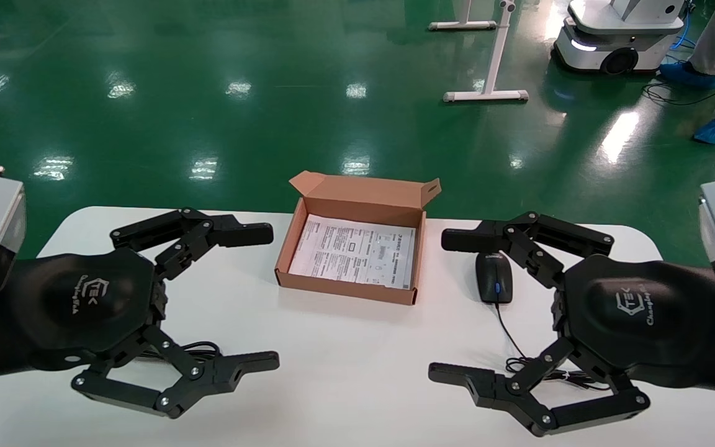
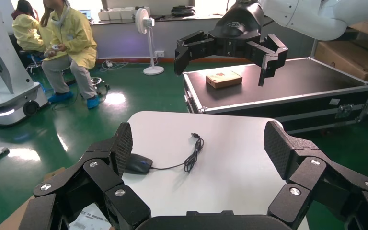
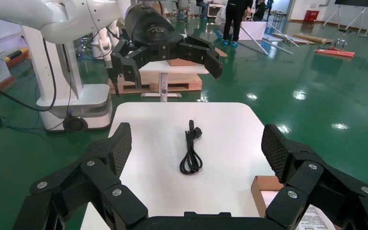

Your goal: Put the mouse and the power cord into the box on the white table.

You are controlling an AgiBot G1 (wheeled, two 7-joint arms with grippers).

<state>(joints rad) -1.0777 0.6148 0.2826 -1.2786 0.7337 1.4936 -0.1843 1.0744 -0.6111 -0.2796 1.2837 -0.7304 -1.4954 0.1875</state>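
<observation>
Both grippers spread wide, empty. Mouse (image 1: 494, 277) at frame right beside box (image 1: 357, 248), long axis front-to-back, nearest right gripper (image 1: 450, 307). Cord (image 1: 199, 351) lower left, under left gripper (image 1: 267, 297).

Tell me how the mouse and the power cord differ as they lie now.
The mouse lies on the robot's right of the box; the power cord lies on its left. The mouse is a smooth oval with a thin tail cable; the power cord is a thick, folded cable. Both are black, on the white table, outside the box.
</observation>
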